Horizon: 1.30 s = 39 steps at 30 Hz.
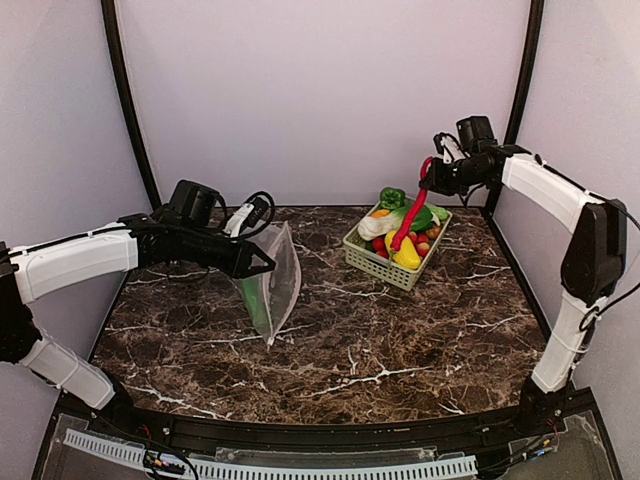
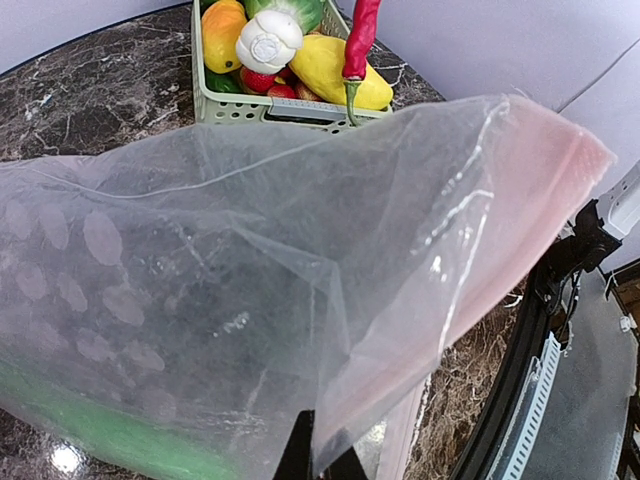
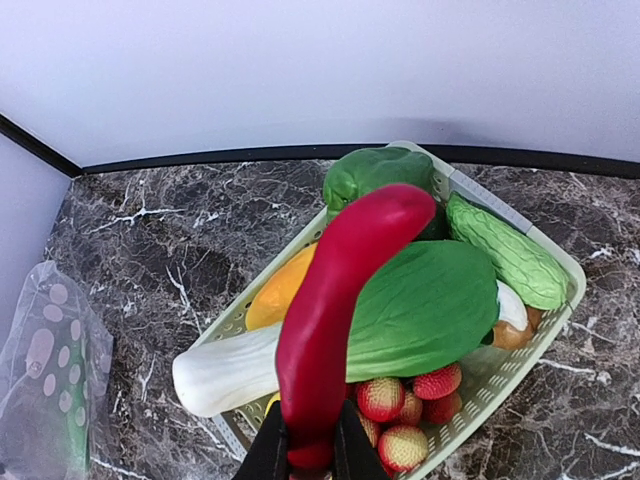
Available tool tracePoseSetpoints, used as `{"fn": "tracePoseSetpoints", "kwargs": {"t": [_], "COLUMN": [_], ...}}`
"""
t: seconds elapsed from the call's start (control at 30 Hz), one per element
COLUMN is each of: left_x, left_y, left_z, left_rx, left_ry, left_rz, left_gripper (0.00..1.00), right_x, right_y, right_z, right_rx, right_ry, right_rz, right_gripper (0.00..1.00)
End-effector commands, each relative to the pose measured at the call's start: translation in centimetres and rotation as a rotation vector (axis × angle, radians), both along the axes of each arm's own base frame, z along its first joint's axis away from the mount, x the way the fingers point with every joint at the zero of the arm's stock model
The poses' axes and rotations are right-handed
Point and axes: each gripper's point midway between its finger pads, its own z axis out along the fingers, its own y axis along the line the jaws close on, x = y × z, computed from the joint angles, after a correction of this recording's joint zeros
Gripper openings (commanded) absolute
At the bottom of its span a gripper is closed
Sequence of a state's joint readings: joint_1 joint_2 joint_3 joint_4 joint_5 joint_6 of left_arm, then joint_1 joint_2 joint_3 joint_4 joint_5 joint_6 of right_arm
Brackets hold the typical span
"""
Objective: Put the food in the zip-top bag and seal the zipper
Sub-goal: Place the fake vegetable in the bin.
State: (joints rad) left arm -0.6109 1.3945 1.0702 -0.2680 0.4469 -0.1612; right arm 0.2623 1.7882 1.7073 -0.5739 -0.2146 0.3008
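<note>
My left gripper is shut on the clear dotted zip-top bag and holds it up off the table's left half. In the left wrist view the bag fills the frame, with its pink zipper strip at the right and a green band along its bottom edge. My right gripper is shut on the red chili, which hangs above the basket. In the right wrist view the chili rises from my fingers over the bok choy, cucumber, green pepper, speckled red fruits and a yellow-orange piece.
The pale green lattice basket stands at the back right of the dark marble table, close to the back wall. Black rails edge the table. The bag shows at the far left of the right wrist view.
</note>
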Motion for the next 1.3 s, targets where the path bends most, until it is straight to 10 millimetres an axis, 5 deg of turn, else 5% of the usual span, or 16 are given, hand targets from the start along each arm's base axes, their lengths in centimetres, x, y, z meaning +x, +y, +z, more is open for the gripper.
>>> {"fn": "tracePoseSetpoints", "kwargs": {"t": [0.0, 0.47, 0.6, 0.87, 1.13, 1.27], "left_x": [-0.5, -0.5, -0.5, -0.6, -0.6, -0.6], "left_y": [0.4, 0.5, 0.5, 0.4, 0.4, 0.4], "left_z": [0.3, 0.6, 0.6, 0.4, 0.5, 0.6], "left_rx": [0.010, 0.008, 0.009, 0.006, 0.003, 0.001], "left_ry": [-0.010, -0.017, -0.017, -0.010, -0.010, -0.013], "left_rz": [0.000, -0.001, 0.002, -0.002, -0.001, 0.000], "left_gripper": [0.01, 0.01, 0.01, 0.01, 0.01, 0.01], "right_x": [2.8, 6.5, 6.2, 1.8, -4.0, -4.8], "right_y": [0.3, 0.8, 0.4, 1.8, 4.9, 6.4], "right_z": [-2.0, -8.0, -7.2, -2.5, -4.2, -5.1], "right_rx": [0.075, 0.095, 0.093, 0.151, 0.272, 0.314], "right_ry": [0.046, 0.138, 0.121, 0.068, 0.104, 0.112], "right_rz": [0.003, -0.035, -0.052, -0.044, -0.125, -0.149], "right_gripper": [0.12, 0.30, 0.38, 0.52, 0.51, 0.47]}}
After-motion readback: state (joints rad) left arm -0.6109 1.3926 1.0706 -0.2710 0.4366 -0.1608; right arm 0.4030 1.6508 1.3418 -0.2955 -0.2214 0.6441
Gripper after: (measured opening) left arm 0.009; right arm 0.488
